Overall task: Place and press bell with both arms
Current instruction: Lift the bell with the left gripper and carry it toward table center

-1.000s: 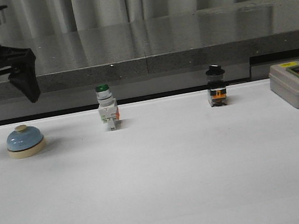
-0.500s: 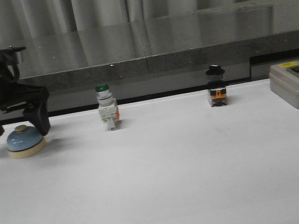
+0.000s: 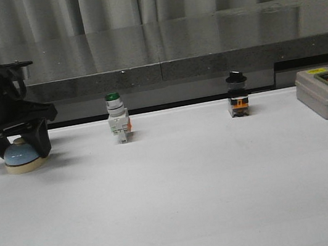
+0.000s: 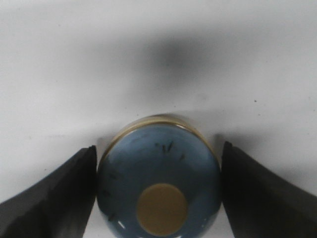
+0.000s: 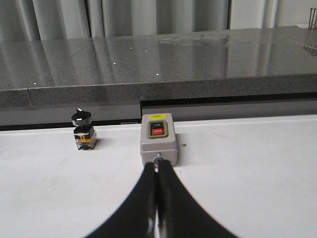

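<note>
The bell (image 3: 21,158), a light-blue dome on a cream base, sits on the white table at the far left. In the left wrist view the bell (image 4: 158,168) fills the gap between my fingers, its cream knob facing up. My left gripper (image 3: 22,151) is lowered over it, also seen in its wrist view (image 4: 158,148). It is open, with one finger (image 4: 64,193) close on each side of the dome; I cannot tell whether they touch it. My right gripper (image 5: 157,168) is shut and empty above the table, out of the front view.
A green-capped white push-button switch (image 3: 117,119) and a black-knobbed switch (image 3: 237,95) stand along the table's far edge. A grey box with red and green buttons (image 3: 327,92) sits at the far right, just ahead of the right gripper (image 5: 158,138). A dark stone ledge (image 3: 202,48) runs behind.
My left gripper has come down from above the table and now straddles the bell. The bell has shifted slightly left; the switches have not moved.
</note>
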`<state>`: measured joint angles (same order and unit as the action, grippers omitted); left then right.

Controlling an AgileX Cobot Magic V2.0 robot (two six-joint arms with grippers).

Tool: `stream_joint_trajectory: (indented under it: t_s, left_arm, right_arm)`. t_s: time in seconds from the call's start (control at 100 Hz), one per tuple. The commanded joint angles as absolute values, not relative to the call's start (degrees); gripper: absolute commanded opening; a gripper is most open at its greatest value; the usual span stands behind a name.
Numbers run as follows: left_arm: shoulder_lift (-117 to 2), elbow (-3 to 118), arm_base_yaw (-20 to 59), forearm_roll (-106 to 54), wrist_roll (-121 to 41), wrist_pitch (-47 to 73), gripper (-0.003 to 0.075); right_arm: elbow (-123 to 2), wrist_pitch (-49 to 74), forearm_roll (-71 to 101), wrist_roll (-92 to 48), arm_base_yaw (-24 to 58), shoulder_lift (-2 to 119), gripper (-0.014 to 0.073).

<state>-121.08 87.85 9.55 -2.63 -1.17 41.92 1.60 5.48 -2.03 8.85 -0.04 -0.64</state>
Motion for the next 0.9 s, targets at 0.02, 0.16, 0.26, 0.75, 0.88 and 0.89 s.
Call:
stream_joint_trajectory:
  t_s: [0.02, 0.16, 0.26, 0.75, 0.88, 0.89]
  left_arm:
    - [-117.8, 89.7, 10.0, -3.1, -1.4, 40.1, 0.0345]
    - [-115.8, 89.7, 10.0, -3.1, -1.4, 40.0, 0.0345]
    - [-113.3, 89.7, 10.2, -3.1, -1.4, 39.9, 0.0345]
    - [-103.3, 89.7, 24.2, -3.2, -3.7, 43.1, 0.0345]
    - [-103.9, 89.7, 30.2, -3.2, -3.8, 44.0, 0.0345]
    - [-104.0, 89.7, 30.5, -3.2, -3.8, 44.0, 0.0345]
  right_arm:
    - [1.5, 1.3, -2.5, 8.7, -0.5, -1.1, -0.0068]
    - [1.5, 1.3, -2.5, 8.7, -0.5, -1.1, -0.0068]
    - [1.5, 1.3, -2.5, 8.7, -0.5, -1.1, -0.0068]
    - [1.5, 1.3, -2.5, 8.7, -0.5, -1.1, -0.0068]
    - [1.5, 1.3, -2.5, 8.7, -0.5, -1.1, -0.0068]
    - [1.5, 1.3, -2.5, 8.7, -0.5, -1.1, -0.0068]
